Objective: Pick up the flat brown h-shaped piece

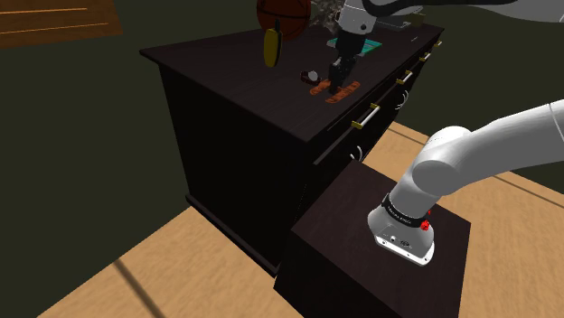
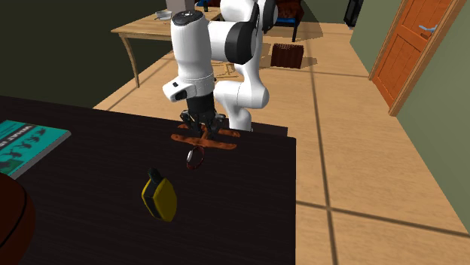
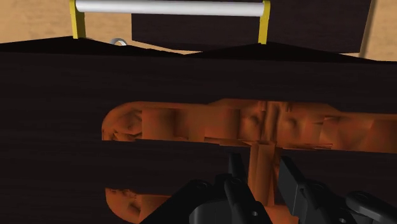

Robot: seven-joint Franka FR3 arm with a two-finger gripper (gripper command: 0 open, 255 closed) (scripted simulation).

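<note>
While the brown H-shaped piece (image 3: pixel 191 124) lies flat on the dark dresser top (image 1: pixel 226 77), near the edge above the drawer handles, the gripper (image 3: pixel 262 167) stands directly over it. Fingers narrow, straddling the crossbar; they appear to clasp it, contact not fully confirmable. Yellow object (image 2: pixel 160 197) well apart.

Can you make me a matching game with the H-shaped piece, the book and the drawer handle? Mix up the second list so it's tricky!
Things:
1. H-shaped piece
2. book
3. drawer handle

Clues:
A. teal cover
B. white bar with yellow ends
C. orange-brown, lying flat right under the gripper

Pairs: 1-C, 2-A, 3-B
</note>
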